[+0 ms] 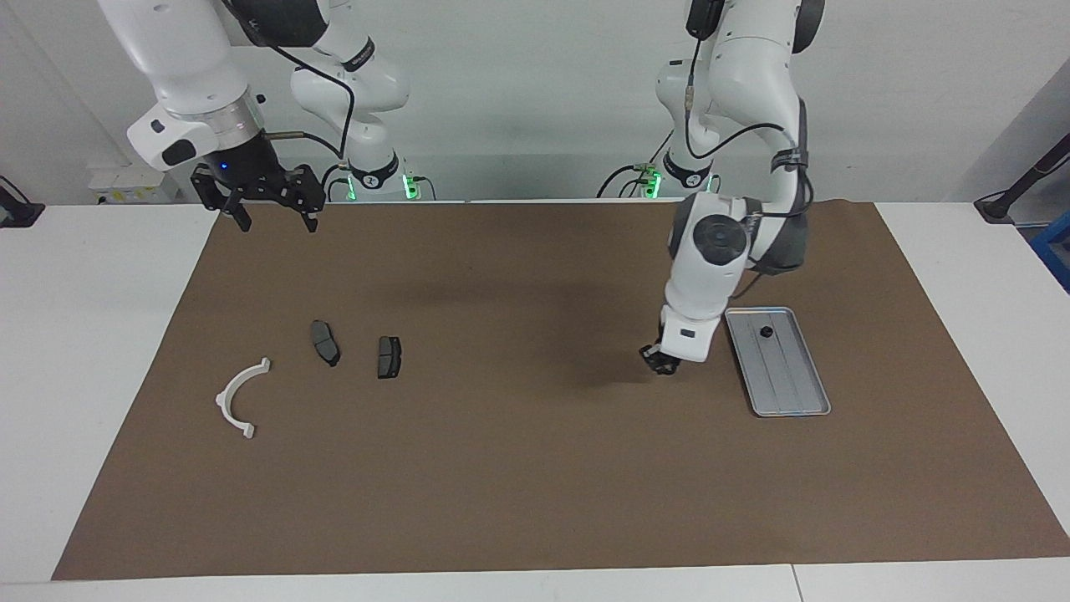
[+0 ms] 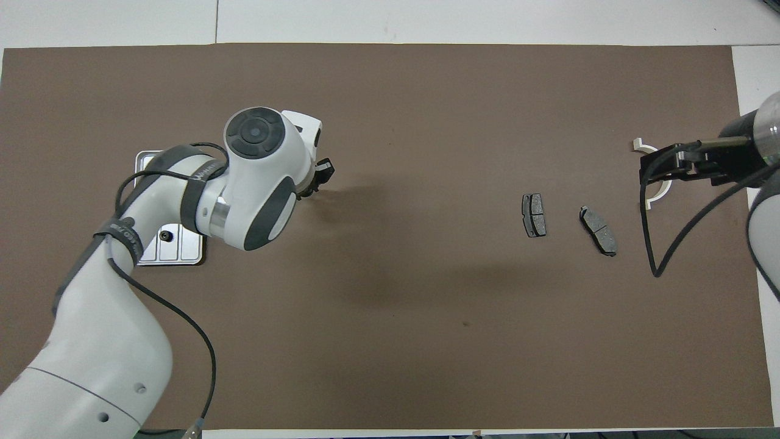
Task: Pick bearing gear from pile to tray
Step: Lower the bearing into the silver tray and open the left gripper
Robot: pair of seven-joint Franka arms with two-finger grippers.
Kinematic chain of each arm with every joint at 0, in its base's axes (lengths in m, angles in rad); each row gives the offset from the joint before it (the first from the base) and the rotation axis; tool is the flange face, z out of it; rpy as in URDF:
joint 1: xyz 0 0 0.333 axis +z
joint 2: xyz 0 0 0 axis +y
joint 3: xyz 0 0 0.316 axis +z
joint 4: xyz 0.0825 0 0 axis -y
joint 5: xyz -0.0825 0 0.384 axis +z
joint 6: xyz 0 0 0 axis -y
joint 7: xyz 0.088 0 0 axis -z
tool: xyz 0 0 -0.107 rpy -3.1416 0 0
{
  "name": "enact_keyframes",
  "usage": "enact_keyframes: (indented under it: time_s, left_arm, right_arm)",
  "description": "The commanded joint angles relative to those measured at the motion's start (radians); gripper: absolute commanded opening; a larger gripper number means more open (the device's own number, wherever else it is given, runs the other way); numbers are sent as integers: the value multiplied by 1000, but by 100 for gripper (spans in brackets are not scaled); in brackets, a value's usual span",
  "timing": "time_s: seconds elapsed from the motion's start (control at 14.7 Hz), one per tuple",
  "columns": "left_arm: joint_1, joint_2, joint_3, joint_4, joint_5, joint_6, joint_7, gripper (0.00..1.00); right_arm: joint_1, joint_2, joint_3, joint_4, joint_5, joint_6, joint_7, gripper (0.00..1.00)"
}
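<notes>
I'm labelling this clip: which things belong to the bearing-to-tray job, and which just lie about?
Job: tray; small black round part in it; left gripper, shut beside the tray.
Lying about: two brake pads; white arc piece; right gripper, raised, open, waiting.

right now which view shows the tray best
The facing view: the whole tray lies in the open, a small black part on it. In the overhead view the left arm covers most of it; only two corners and the black part show.

Two brake pads (image 1: 358, 350) beside arc piece (image 1: 239, 398), round piece (image 1: 765, 332) in tray (image 1: 794, 393)
</notes>
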Motion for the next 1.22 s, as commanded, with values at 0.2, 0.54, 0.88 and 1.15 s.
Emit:
enact_keyframes:
  time_s: [0.2, 0.54, 0.88, 1.15]
  left_arm:
    - [263, -39, -12, -69, 7, 10, 483, 14]
    - [308, -40, -12, -164, 7, 127, 536, 16]
    - [311, -60, -12, -257, 5, 225, 535, 18]
    - [311, -65, -12, -267, 4, 230, 530, 76]
  right_arm:
    - [-15, -14, -5, -33, 17, 2, -28, 100]
    - [-11, -15, -5, -31, 8, 9, -28, 100]
    - [-8, -17, -7, -30, 2, 8, -26, 100]
    - [-3, -17, -5, -24, 0, 6, -24, 100]
